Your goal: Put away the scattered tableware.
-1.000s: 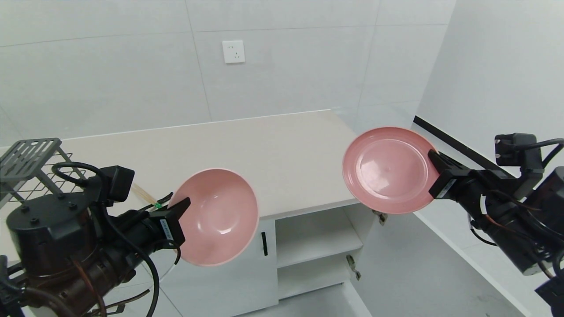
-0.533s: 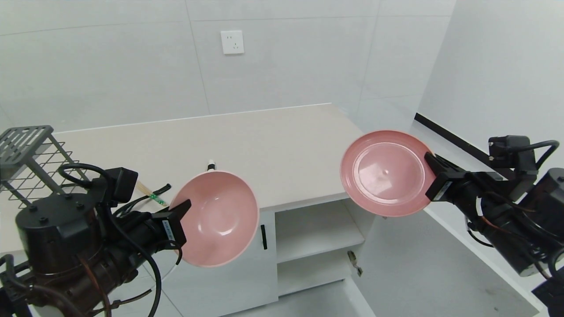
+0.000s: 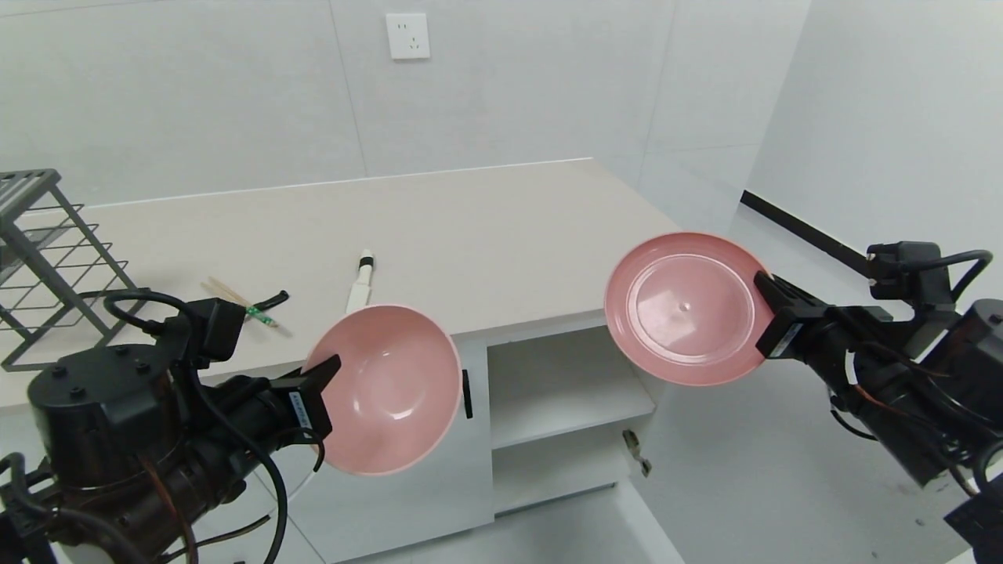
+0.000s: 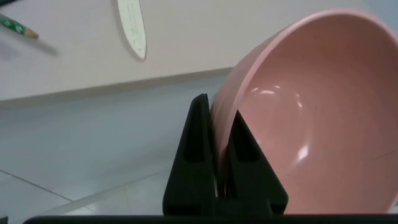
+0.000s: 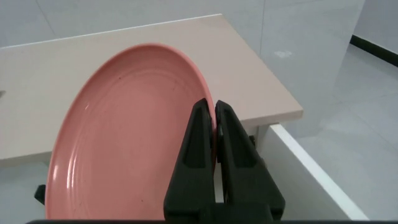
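Note:
A pink bowl (image 3: 388, 389) hangs in front of the counter, tipped on its side, its rim clamped by my left gripper (image 3: 320, 376); in the left wrist view the bowl (image 4: 311, 118) sits between the shut fingers (image 4: 200, 143). A pink plate (image 3: 686, 307) is held upright off the counter's right end, pinched at its edge by my right gripper (image 3: 764, 286); the right wrist view shows the plate (image 5: 130, 137) caught between that gripper's fingers (image 5: 200, 134). On the counter (image 3: 486, 227) lie a white-handled utensil (image 3: 360, 282) and wooden chopsticks (image 3: 235, 300).
A dark wire rack (image 3: 47, 258) stands at the counter's left end. Below the counter the white cabinet (image 3: 560, 415) is open, with shelves showing, and its door (image 3: 642, 509) is swung out toward me. White tiled walls close off the back and right.
The whole head view has shifted, so the camera moved: counter, rack and socket now sit differently, and the utensil and chopsticks have come into sight. Both arms hold bowl and plate as before.

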You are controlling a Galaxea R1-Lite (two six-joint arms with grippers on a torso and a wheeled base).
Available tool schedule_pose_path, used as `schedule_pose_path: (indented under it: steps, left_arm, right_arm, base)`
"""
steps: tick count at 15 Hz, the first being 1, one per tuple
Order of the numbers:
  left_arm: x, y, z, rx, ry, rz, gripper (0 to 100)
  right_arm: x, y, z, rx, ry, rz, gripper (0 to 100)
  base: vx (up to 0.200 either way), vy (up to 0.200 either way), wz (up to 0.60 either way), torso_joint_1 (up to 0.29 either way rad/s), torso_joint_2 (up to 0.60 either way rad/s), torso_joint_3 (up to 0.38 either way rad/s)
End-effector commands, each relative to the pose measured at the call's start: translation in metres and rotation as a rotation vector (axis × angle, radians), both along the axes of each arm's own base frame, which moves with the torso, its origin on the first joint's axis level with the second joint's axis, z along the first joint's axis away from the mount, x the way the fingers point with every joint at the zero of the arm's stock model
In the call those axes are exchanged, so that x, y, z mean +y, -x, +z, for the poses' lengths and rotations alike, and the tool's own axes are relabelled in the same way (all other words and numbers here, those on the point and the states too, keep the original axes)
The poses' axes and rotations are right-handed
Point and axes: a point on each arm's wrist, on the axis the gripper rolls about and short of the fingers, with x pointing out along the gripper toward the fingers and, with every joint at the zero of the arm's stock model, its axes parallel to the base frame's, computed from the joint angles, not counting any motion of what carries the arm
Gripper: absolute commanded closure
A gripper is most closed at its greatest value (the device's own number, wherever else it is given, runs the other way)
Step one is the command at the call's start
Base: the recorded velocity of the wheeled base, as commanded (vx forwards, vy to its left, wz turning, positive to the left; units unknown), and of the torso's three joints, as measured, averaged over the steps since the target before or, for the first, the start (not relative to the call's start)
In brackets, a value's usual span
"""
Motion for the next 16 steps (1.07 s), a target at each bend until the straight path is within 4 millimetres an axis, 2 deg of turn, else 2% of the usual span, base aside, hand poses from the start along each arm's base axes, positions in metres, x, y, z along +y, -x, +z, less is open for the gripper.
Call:
schedule_pose_path:
  steps: [1, 16]
  left_arm:
    - [-0.0005, 0.0007, 0.0004, -0.002, 0.001, -0.003, 100]
    - [-0.0012, 0.0001, -0.0047, 0.019, -0.012, -0.005, 100]
  right_arm:
    - [0.0002, -0.0002, -0.0004, 0.001, 0.000, 0.000, 100]
    - [-0.0004, 0.0023, -0.0063, 0.028, 0.014, 0.003, 100]
  base:
    - [0.000, 0.000, 0.00, -0.271, 0.53, 0.266]
    - [0.000, 0.000, 0.00, -0.256, 0.47, 0.217]
